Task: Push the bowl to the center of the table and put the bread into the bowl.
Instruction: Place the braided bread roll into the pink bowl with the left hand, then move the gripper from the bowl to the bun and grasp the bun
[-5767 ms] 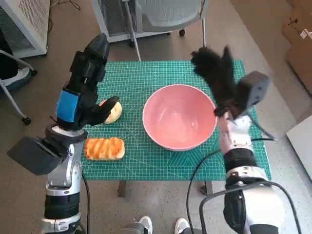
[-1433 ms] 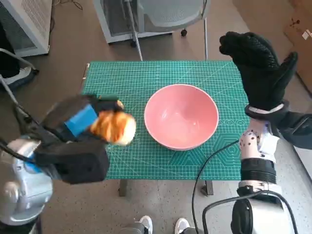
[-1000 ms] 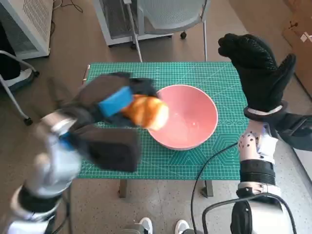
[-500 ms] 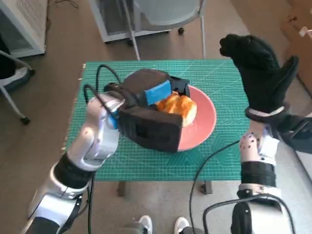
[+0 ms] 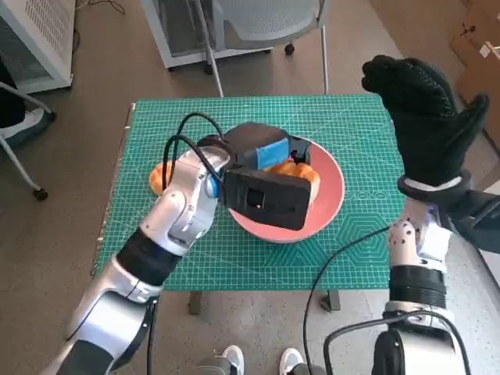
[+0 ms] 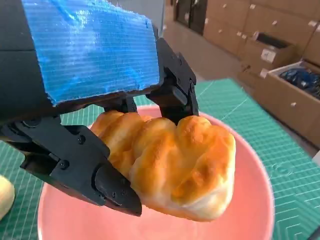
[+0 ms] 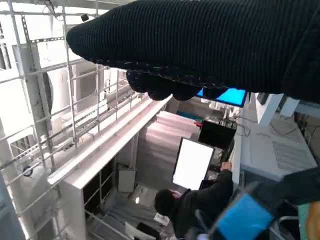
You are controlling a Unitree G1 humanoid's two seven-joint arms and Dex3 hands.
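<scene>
The pink bowl (image 5: 326,205) stands near the middle of the green mat (image 5: 156,125). My left hand (image 5: 268,156) reaches over the bowl from the left and grips a golden braided bread (image 5: 298,173) just above the bowl's inside. In the left wrist view the bread (image 6: 172,162) sits pinched between the black fingers (image 6: 80,165) under the blue-taped back of the left hand (image 6: 90,60), with the bowl (image 6: 252,210) directly below. My right hand (image 5: 424,117) is raised high off the table's right side, fingers spread, holding nothing.
A second, round bun (image 5: 160,176) lies on the mat to the left of the bowl, partly behind my left forearm. A chair base (image 5: 234,31) stands beyond the table's far edge. The right wrist view shows the right hand's glove (image 7: 200,45) and a seated person (image 7: 200,205).
My left hand has swung the bread from the left of the table to over the bowl and lowered it. The right hand stays raised. The bowl has not moved.
</scene>
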